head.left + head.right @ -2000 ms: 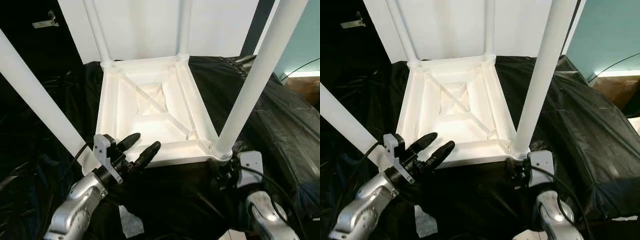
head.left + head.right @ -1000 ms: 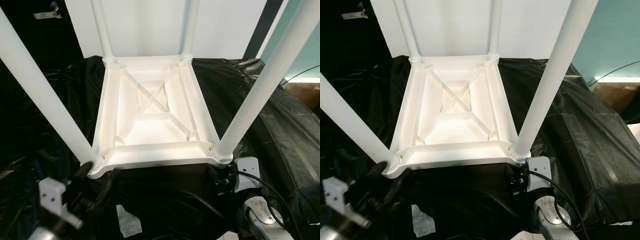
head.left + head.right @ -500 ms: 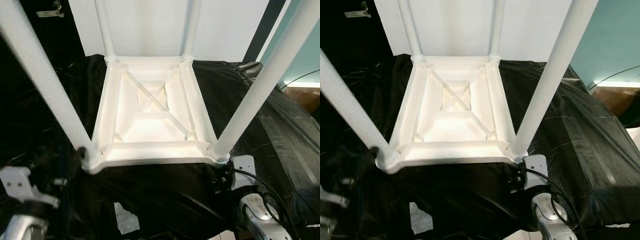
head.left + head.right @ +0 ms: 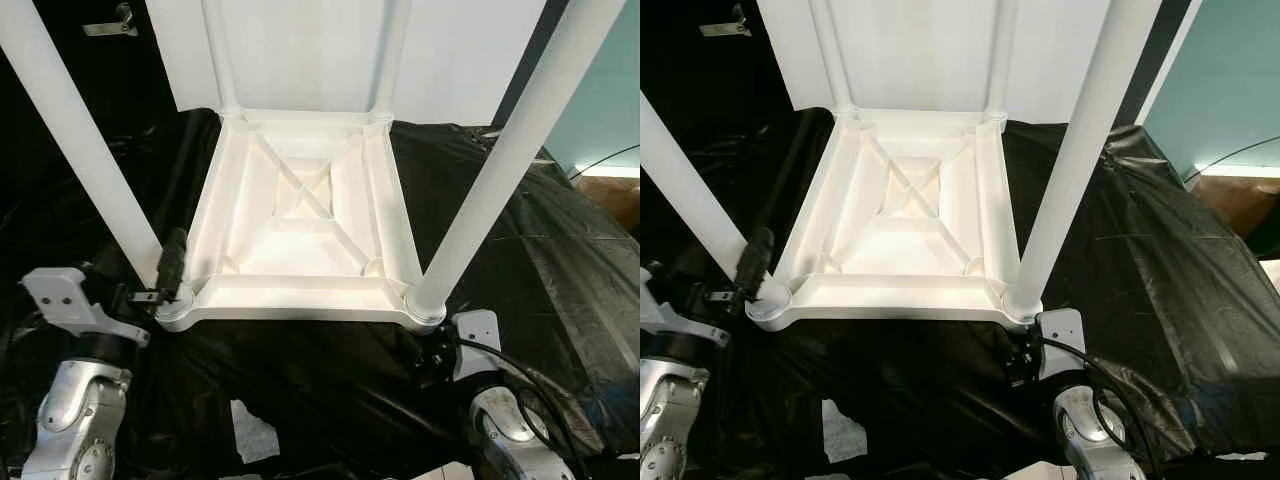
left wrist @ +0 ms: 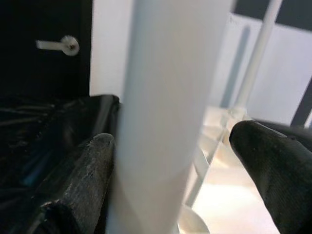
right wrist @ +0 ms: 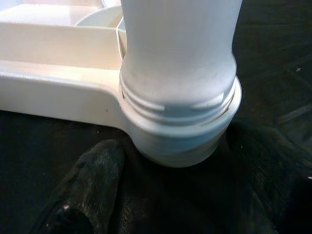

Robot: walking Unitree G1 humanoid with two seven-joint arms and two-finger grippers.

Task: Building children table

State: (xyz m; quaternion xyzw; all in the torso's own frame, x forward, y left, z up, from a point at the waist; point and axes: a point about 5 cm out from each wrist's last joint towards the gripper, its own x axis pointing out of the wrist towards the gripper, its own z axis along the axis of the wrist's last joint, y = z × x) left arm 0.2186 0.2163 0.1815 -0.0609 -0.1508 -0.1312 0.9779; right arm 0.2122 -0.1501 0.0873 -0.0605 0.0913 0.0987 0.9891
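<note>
Upturned white table [image 4: 300, 240] on black sheeting [image 4: 560, 260], four legs standing up and cut off by the frame. My left gripper [image 5: 180, 165] straddles the near-left leg [image 4: 85, 150], fingers apart, contact unclear. My right gripper [image 6: 170, 204] sits low at the near-right leg's [image 4: 500, 170] socket [image 6: 180, 126]; I cannot tell its finger state.

Crumpled black plastic sheet [image 4: 560, 270] over floor; door handle [image 5: 58, 45] on dark door.

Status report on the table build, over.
Left gripper jaws open around near-left leg. Right gripper at near-right leg socket. Table upside down, four legs in.
</note>
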